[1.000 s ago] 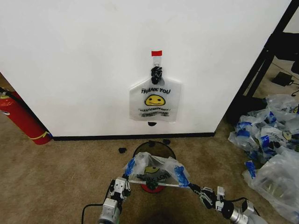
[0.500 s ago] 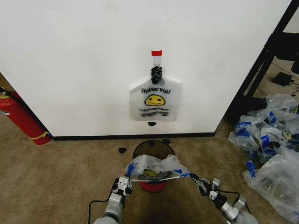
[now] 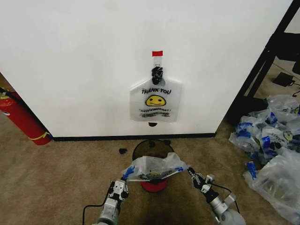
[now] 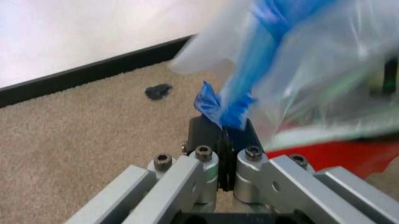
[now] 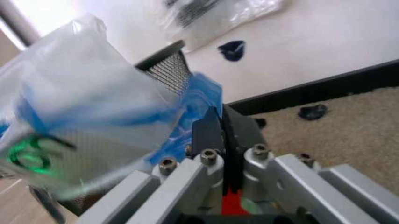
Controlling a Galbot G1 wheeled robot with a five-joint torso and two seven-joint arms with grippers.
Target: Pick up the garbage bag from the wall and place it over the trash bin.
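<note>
Both jaws are clamped on blue patches, left gripper (image 3: pixel 123 179) and right gripper (image 3: pixel 189 171) stretching the thin see-through white plastic garbage bag (image 3: pixel 152 168) open just above the small round dark mesh trash bin (image 3: pixel 151 151), to fit over its rim.

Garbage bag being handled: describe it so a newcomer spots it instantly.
Start at the white wall, then drop to the dark mesh trash bin on the carpet below its hook. The garbage bag is stretched across the bin's near side between the left gripper and right gripper. Unlike the same-print bag on the wall, it has blue patches at its pinched handles.
</note>
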